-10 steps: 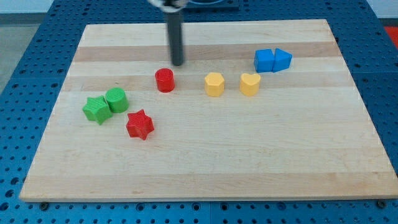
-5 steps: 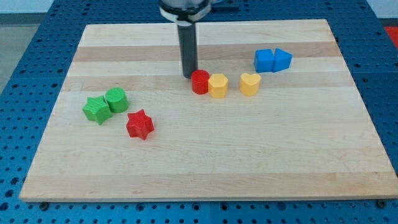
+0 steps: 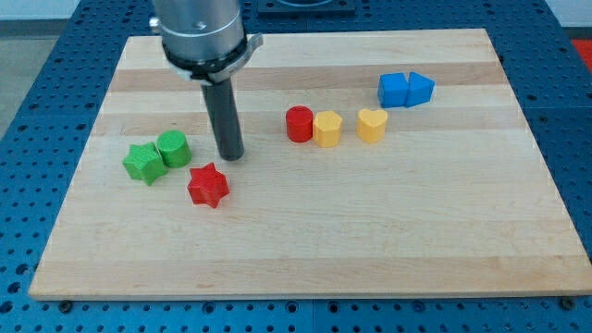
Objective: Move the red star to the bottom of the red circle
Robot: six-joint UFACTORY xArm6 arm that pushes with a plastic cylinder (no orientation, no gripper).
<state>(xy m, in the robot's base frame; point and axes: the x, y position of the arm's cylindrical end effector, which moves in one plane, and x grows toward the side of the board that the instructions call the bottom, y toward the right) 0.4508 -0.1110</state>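
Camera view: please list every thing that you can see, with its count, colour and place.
red star: 1, red, left of centre, lower than the other blocks
red circle: 1, red, centre, touching the yellow block on its right
yellow blocks: 2, yellow, right of the red circle; the second stands apart, heart-like
blue blocks: 2, blue, upper right, side by side
green star: 1, green, left
green circle: 1, green, touching the green star
board: 1, light wood, on a blue base
my tip: 1, dark, just above and right of the red star

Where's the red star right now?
The red star sits left of the board's centre, just below my tip, with the green cylinder up to its left.
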